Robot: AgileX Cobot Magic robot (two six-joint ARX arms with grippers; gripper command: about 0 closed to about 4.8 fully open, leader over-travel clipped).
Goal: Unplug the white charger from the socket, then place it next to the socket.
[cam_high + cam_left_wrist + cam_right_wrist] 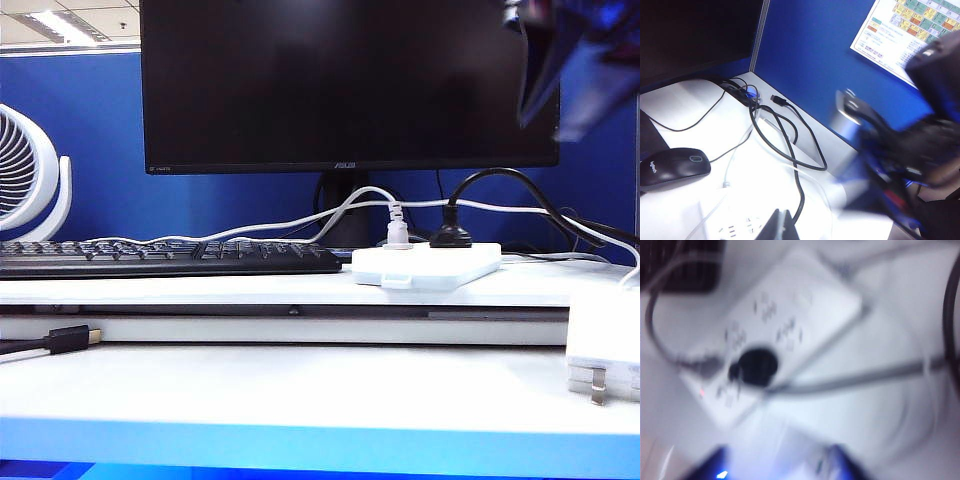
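Under the wide black monitor [350,80], right of the flat black keyboard [170,258], sits the flat white plastic socket [425,262]. The boxy white charger [605,355] lies unplugged at near right, well apart from it. The blurred right gripper [572,68] hangs high above the tabletop, fingers spread and empty. Only a tip of the left gripper [781,226] shows, shut on nothing. A round black plug [450,237] occupies the socket.

Bright, cool office light fills the exterior view; a ceiling panel [62,25] glows at the upper left and the white tabletop [300,385] is nearly washed out. The dark monitor [340,80] shows little glare. The right wrist view is heavily smeared — the socket [775,335] is soft, probably motion blur. In the left wrist view the right arm [905,145] streaks — the cables stay sharp.
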